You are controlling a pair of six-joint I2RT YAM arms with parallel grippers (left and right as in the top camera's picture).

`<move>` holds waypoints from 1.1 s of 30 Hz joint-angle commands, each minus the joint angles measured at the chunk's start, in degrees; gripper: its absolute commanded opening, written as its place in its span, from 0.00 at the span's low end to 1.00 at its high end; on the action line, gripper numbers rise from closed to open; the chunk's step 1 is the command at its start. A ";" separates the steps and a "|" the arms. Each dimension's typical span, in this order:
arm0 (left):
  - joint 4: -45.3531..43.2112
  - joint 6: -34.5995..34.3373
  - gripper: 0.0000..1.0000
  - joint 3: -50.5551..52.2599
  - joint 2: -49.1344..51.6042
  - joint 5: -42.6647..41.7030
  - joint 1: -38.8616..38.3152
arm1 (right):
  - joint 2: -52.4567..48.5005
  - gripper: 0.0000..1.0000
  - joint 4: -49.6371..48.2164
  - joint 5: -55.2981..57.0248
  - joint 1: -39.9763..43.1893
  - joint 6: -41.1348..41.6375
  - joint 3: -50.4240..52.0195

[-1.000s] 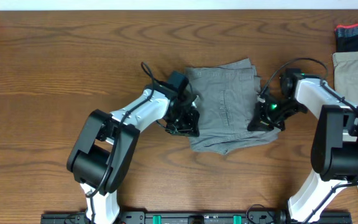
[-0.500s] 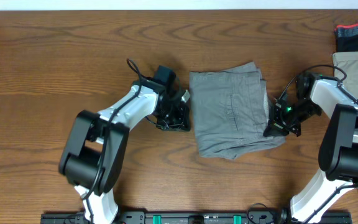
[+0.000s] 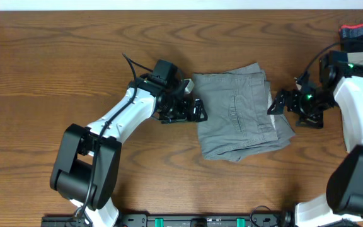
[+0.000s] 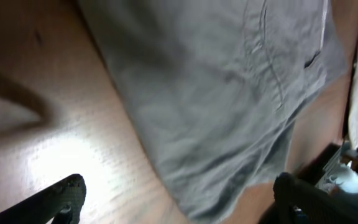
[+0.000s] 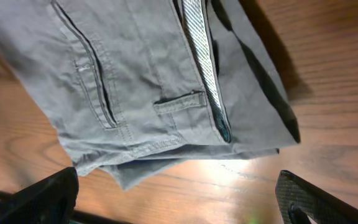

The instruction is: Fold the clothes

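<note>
The clothes are grey-green shorts (image 3: 237,118), lying folded in a rough rectangle at the middle of the table, back pocket up. My left gripper (image 3: 195,108) is open at their left edge. In the left wrist view the shorts (image 4: 216,93) fill the upper frame, and their hem reaches down between the spread fingers (image 4: 64,194). My right gripper (image 3: 283,103) is open just right of the shorts, apart from them. In the right wrist view the pocket and waistband of the shorts (image 5: 135,74) show, with bare wood between the fingers (image 5: 45,198).
A dark garment with a red band (image 3: 362,34) and a beige cloth (image 3: 358,70) lie at the right edge, behind my right arm. A black rail (image 3: 181,221) runs along the table's front edge.
Both grippers went from shut to open and let go of the shorts. The right one pulled away to the right and back. The shorts shifted slightly right and now lie free.
</note>
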State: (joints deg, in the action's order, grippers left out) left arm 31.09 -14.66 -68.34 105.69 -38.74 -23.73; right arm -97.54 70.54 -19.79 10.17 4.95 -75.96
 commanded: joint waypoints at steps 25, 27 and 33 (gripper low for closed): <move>-8.70 -7.13 0.87 0.20 6.58 1.92 -2.23 | 3.41 0.99 -2.27 -0.13 0.26 -0.72 -0.61; -9.62 -7.19 0.87 0.20 6.75 1.99 -2.97 | 3.41 0.99 -2.34 -0.13 0.26 -0.72 -0.61; -9.86 -9.94 0.85 0.20 8.33 4.94 -3.19 | 3.41 0.99 -2.32 -0.13 0.26 -0.72 -0.61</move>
State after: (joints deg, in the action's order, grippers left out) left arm 21.17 -23.40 -68.31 111.94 -35.88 -27.29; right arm -95.29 68.29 -19.55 10.17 4.95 -75.96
